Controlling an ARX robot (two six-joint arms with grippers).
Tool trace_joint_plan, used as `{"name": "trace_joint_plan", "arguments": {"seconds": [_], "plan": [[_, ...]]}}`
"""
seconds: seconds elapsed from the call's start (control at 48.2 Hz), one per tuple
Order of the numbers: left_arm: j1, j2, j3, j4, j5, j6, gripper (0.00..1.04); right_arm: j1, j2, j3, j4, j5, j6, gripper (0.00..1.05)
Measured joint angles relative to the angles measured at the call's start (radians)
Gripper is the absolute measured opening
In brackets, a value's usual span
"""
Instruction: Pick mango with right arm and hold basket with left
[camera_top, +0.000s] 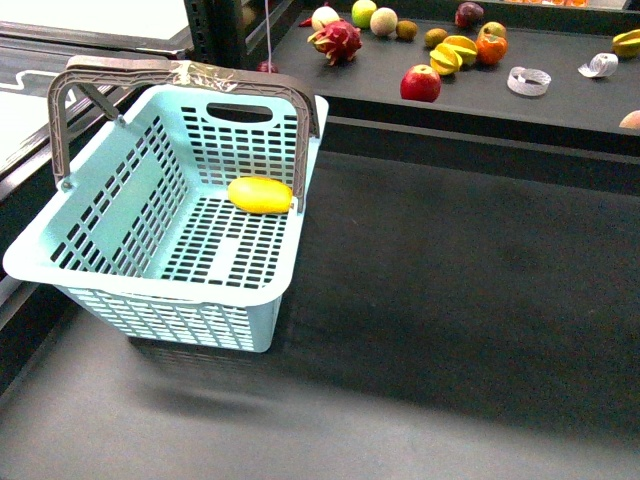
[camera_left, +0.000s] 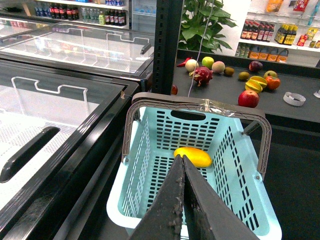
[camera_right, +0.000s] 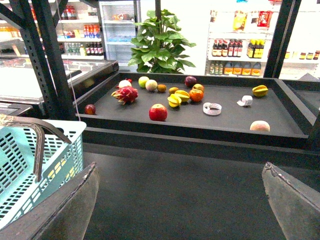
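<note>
Behind the basket (camera_top: 150, 290), a red apple (camera_top: 420, 83), a starfruit (camera_top: 452, 52) and other fruit sit on the dark surface (camera_top: 560, 110). Inside the basket, the mango (camera_top: 260, 195) lies by the far wall, well away from the left gripper (camera_left: 183, 165), whose jaws are pressed together with nothing between them. Well apart from it, the right gripper (camera_right: 180, 200) has its jaws spread wide.

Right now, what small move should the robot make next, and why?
Probably hold position: the mango already lies inside the basket. The right gripper is open and empty; the left gripper is shut short of the basket, touching nothing.
</note>
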Motion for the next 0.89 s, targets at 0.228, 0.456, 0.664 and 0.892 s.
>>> {"name": "trace_joint_plan", "arguments": {"seconds": [0.228,0.456,0.664,0.892], "plan": [[0.0,-0.175,-0.008,-0.15,0.0,0.003,0.02,0.0,0.0,0.0,0.0,0.0,0.0,0.97],[0.0,-0.322,-0.008,-0.286,0.0,0.004,0.02,0.0,0.0,0.0,0.0,0.0,0.0,0.97],[0.0,-0.44,-0.008,-0.397,0.0,0.005,0.02,0.0,0.0,0.0,0.0,0.0,0.0,0.97],[0.0,-0.551,-0.008,-0.506,0.0,0.006,0.02,0.0,0.0,0.0,0.0,0.0,0.0,0.97]]}}
